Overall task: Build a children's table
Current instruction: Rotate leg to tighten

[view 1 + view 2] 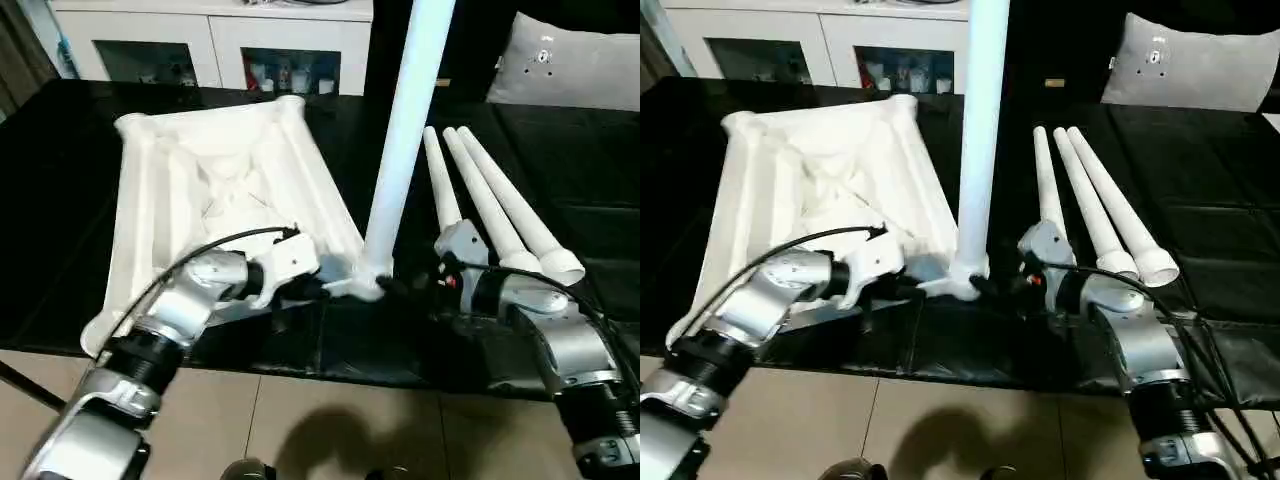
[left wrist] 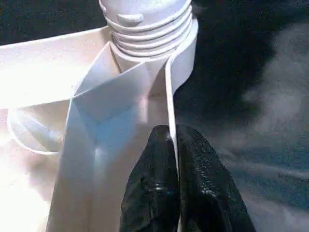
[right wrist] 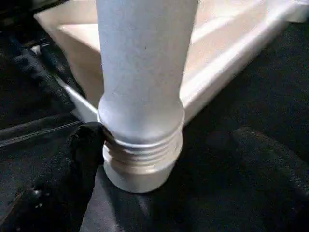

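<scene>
Beige floor tiles (image 1: pixel 300 420) give way to a black worktop (image 1: pixel 560 160). At its near edge the left pincer (image 2: pixel 173 145) clenches the rim of the upturned white plastic ribbed tabletop (image 1: pixel 215 180); the right pincer (image 1: pixel 395 287), grip unclear, touches the upright white tapered leg (image 1: pixel 405 130) in the corner socket. Three loose white legs (image 1: pixel 490 205) lie just right, a white glass-door cabinet (image 1: pixel 210 40) behind.

i'm looking into what seems a home living room: a white cabinet (image 1: pixel 215 35) with glass doors stands at the back, small bottles and boxes behind the glass. a grey cushion (image 1: pixel 575 65) leans at the far right. the work lies on a black cloth (image 1: pixel 560 150) over a beige tiled floor (image 1: pixel 300 425).
</scene>
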